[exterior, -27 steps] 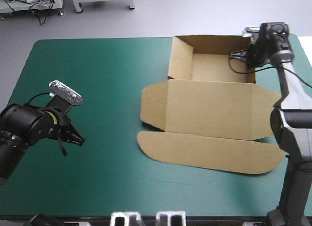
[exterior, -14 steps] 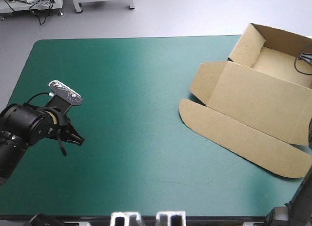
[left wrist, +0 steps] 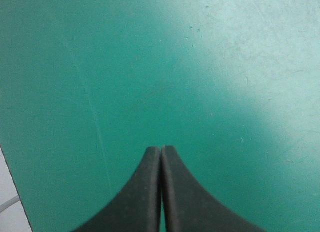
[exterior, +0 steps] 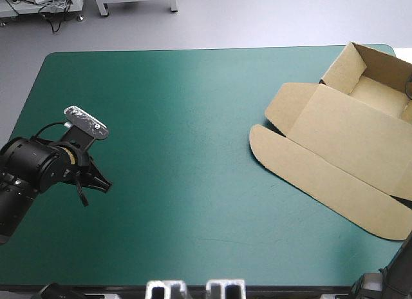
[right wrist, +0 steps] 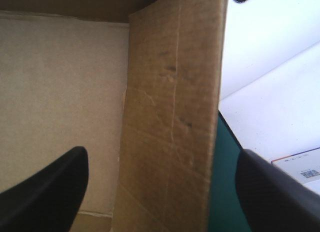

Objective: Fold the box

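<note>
Since the earlier frames the box [exterior: 341, 144] has slid and turned from the middle right of the table into its far right corner; against the frame just before, it sits a little farther right. It is an open tray with walls raised, its lid lying flat on the teal-green cover [exterior: 193, 118], the rounded front flap [exterior: 322, 183] pointing toward the table's middle and near side. Part of the tray and lid runs past the high view's right edge.

Seen from the right wrist, the right gripper [right wrist: 161, 154] is spread wide, and one raised tray wall [right wrist: 172, 117] stands between its black fingers without either visibly touching it. One finger [right wrist: 47, 192] hangs over the tray's floor, which shows as plain brown board; the other [right wrist: 275, 197] is outside the wall, over the table's edge.

The left gripper [exterior: 96, 183] is pressed closed into one pointed arch [left wrist: 161, 157] over bare cover near the table's left edge. A wide stretch of cover lies between it and the box.
</note>
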Robot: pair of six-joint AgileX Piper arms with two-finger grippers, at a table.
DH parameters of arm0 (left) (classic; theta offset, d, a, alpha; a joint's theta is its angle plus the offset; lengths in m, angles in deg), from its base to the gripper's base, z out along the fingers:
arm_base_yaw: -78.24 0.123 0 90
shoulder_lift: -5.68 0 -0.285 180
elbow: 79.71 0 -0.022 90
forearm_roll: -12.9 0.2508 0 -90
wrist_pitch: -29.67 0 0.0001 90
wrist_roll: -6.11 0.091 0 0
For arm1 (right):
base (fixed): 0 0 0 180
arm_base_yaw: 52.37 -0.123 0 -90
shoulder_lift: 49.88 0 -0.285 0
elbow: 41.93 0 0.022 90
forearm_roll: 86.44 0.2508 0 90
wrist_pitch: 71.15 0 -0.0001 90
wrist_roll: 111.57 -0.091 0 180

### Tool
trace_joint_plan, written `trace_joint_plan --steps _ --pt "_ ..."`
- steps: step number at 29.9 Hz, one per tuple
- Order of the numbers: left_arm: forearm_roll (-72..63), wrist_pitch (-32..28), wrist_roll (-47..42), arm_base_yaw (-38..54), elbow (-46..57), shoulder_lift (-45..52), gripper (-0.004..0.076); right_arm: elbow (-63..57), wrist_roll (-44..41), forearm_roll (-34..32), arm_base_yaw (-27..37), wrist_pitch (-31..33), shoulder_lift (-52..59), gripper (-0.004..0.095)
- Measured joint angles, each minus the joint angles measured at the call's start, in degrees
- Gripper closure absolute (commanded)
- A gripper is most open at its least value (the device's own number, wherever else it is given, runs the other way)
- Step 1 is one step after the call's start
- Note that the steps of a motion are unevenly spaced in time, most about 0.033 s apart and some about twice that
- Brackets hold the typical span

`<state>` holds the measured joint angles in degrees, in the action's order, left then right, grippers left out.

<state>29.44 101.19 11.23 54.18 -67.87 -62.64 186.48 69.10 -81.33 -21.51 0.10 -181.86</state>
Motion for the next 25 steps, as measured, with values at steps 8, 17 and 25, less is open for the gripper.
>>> trace_joint_plan --steps 8,17,25 --pt "0.0 0.0 -0.2 0.0 0.0 0.0 0.0733 0.1 -0.7 2.8 0.0 0.1 3.6 0.0204" --pt "0.0 0.0 -1.3 0.0 0.0 0.0 0.0733 0.2 -0.7 12.8 0.0 0.1 12.3 0.0696" --pt "0.0 0.0 -1.3 0.0 0.0 0.0 0.0733 0.2 8.0 34.0 -1.4 0.1 18.1 0.0928"
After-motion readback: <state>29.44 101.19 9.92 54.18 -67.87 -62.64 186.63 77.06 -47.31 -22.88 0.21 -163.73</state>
